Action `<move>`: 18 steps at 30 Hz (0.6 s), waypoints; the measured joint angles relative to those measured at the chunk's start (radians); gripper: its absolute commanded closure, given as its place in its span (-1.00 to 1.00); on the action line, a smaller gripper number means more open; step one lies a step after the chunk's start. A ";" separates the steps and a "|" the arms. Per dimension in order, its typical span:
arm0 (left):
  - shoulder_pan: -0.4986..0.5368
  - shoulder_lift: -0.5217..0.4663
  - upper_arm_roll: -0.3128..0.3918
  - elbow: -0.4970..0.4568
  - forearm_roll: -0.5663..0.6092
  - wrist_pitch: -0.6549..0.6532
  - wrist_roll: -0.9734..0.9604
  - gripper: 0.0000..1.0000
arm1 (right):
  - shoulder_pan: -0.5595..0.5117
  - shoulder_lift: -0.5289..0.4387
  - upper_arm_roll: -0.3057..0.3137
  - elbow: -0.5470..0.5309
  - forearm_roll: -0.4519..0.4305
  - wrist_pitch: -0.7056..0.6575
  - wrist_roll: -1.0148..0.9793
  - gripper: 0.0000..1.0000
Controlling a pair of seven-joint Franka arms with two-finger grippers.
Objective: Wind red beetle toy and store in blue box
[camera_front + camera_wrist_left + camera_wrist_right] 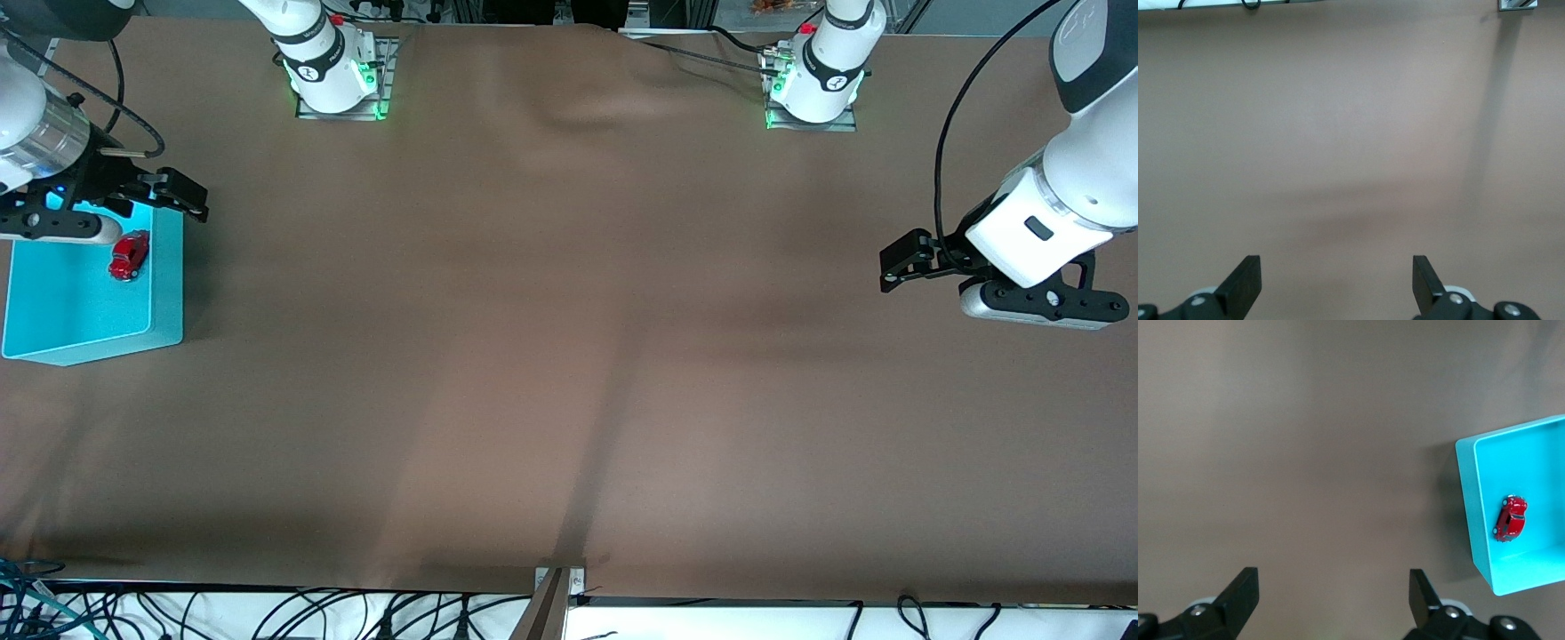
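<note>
The red beetle toy (pixel 129 255) lies inside the blue box (pixel 165 267), on the floor of the box, close to the wall that faces the middle of the worktop (pixel 551 356). In the front view the box stands at about nine o'clock from the middle of the worktop, at the right arm's end, and the toy sits toward one o'clock within the box. The toy rests on its wheels, and its long axis runs roughly along that wall. In the right wrist view the toy (pixel 1510 518) shows as a small red body with dark windows beside the wall of the box (pixel 1466 513). The right tool (pixel 173 197) hangs in the air over the edge of the box farthest from the front camera, at about one o'clock from the toy, and it touches neither the toy nor the box. Its two fingers (pixel 1241 592) stand wide apart with nothing between them. The left tool (pixel 907 260) waits in the air over bare brown worktop at about three o'clock from the middle, well apart from the box. Its fingers (pixel 1245 283) are also spread wide and hold nothing; below them the left wrist view shows only the brown cover.
</note>
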 measured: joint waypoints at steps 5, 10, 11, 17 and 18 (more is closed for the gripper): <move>0.000 0.000 0.000 0.000 0.000 0.000 0.000 -1.00 | -0.001 0.000 0.000 0.000 -0.013 -0.001 -0.032 -1.00; 0.000 0.000 0.000 0.000 0.000 0.000 0.000 -1.00 | -0.003 0.000 -0.002 0.000 -0.016 -0.001 -0.054 -1.00; 0.000 0.000 0.000 0.000 0.000 0.000 0.000 -1.00 | -0.003 0.000 -0.002 0.000 -0.016 -0.001 -0.056 -1.00; 0.000 0.000 0.000 0.000 0.000 0.000 0.000 -1.00 | -0.006 0.000 -0.003 0.000 -0.016 -0.001 -0.059 -1.00; 0.000 0.000 0.000 0.000 0.000 0.000 0.000 -1.00 | -0.006 0.000 -0.004 0.000 -0.016 -0.001 -0.059 -1.00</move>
